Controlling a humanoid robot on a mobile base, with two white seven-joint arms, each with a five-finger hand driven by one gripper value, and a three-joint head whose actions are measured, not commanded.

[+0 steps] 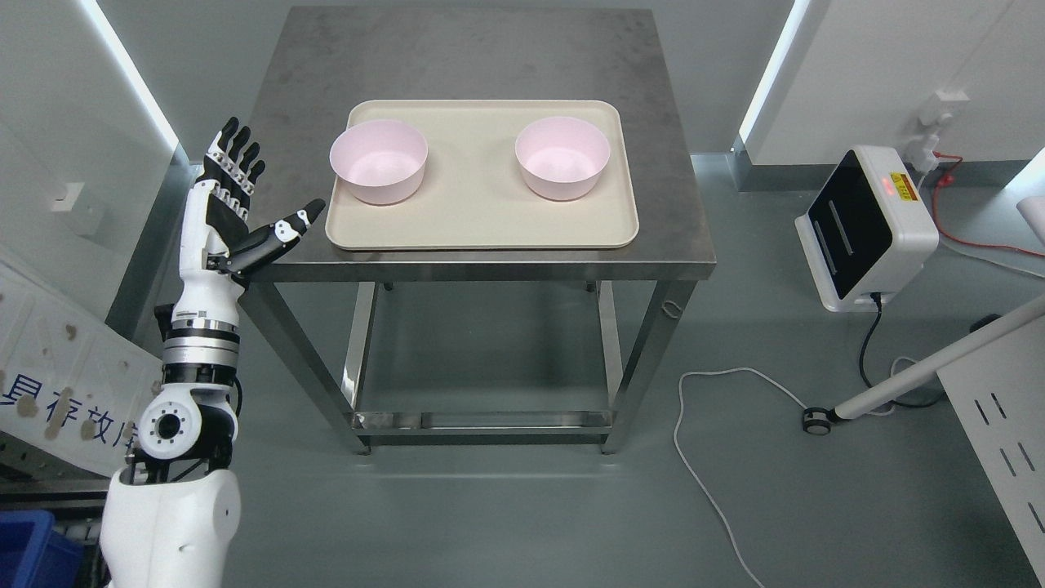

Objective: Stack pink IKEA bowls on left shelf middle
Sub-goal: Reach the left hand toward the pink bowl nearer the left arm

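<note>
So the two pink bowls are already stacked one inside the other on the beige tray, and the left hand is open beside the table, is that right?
Not quite. The head view shows the two pink bowls standing apart on the beige tray, the left bowl and the right bowl each upright and empty, not stacked. The rest holds: the left hand is open beside the table.

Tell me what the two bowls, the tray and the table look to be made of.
Bowls: likely plastic, matte pale pink, with thin even walls and soft sheen.
Tray: probably plastic too, matte beige, with a rounded moulded rim.
Table: metal, apparently stainless steel; the top is dull grey and smudged, the legs brushed and reflective.
</note>
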